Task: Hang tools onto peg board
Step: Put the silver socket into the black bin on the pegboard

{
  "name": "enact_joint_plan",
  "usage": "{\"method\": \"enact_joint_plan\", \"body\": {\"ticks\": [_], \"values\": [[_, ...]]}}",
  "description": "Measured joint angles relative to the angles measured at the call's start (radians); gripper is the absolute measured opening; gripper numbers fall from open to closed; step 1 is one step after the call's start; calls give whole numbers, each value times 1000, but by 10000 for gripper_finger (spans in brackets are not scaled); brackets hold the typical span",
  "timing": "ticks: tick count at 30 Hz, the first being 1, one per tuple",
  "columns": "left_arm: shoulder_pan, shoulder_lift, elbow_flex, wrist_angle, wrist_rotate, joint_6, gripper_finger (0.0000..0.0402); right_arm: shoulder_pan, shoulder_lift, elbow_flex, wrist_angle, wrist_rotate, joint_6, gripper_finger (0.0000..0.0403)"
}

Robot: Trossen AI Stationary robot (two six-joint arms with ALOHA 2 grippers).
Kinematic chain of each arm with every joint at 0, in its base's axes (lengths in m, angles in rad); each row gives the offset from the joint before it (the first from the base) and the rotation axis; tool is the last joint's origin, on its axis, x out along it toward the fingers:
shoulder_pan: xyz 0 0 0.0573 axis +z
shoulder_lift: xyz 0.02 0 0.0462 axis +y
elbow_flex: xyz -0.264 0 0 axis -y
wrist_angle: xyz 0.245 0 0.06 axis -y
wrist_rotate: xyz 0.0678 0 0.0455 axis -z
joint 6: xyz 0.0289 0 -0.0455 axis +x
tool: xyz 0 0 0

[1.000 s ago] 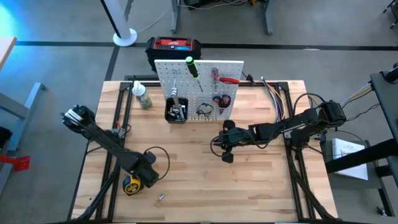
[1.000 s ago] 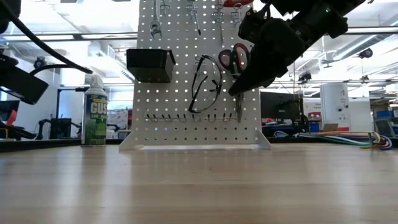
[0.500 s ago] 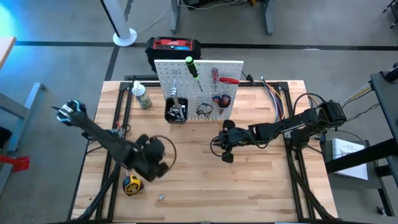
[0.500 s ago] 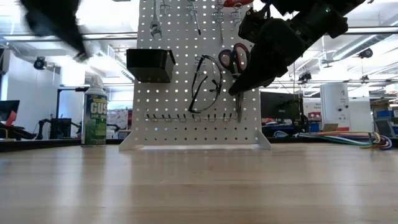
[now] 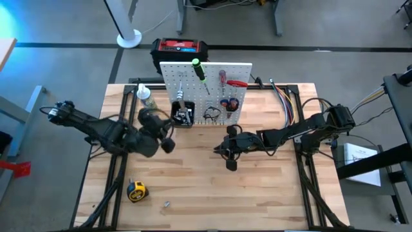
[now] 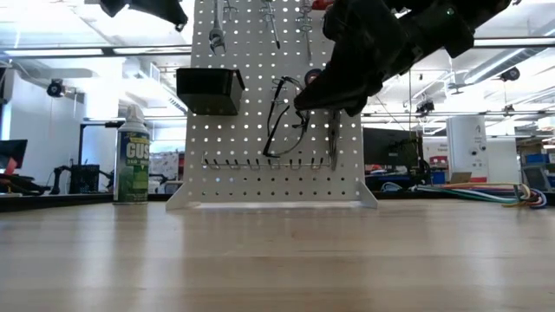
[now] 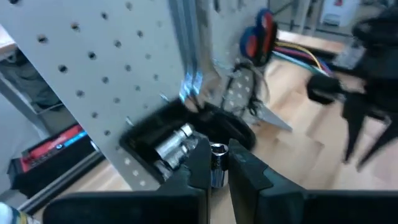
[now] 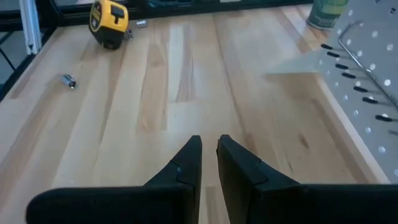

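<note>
Wooden table [image 5: 193,187], one peg board [image 5: 206,80], two arms

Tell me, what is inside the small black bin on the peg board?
The black bin holds silver metal pieces, socket-like. Its walls and the left gripper cover whatever lies deeper.

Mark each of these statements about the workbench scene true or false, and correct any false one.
1. The yellow tape measure hangs on the peg board. False: it lies on the table.
2. The left gripper holds a small silver socket above the black bin. True.
3. The right gripper carries a screwdriver. False: it is shut and empty.
4. The green-labelled bottle stands upright beside the peg board. True.
5. The black-framed glasses lie flat on the table. False: they hang on the board.
</note>
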Motion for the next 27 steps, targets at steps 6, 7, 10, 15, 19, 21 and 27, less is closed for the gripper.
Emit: {"method": "enact_joint_plan", "body": {"ticks": [6,7,10,15,19,21,27], "values": [[113,5,-1,26,93,37,31,0,0,0,-2,0,27,37],[126,7,-1,26,104,44,32,0,0,0,-2,0,28,37],[154,23,-1,38,109,70,29,0,0,0,-1,0,29,37],[169,56,-1,44,110,79,37,0,0,0,-1,0,28,37],[168,74,-1,46,110,80,90,0,0,0,-2,0,23,37],[168,77,-1,47,110,84,124,0,0,0,-2,0,20,37],[167,73,0,47,156,107,220,-1,0,0,-1,0,19,37]]}}
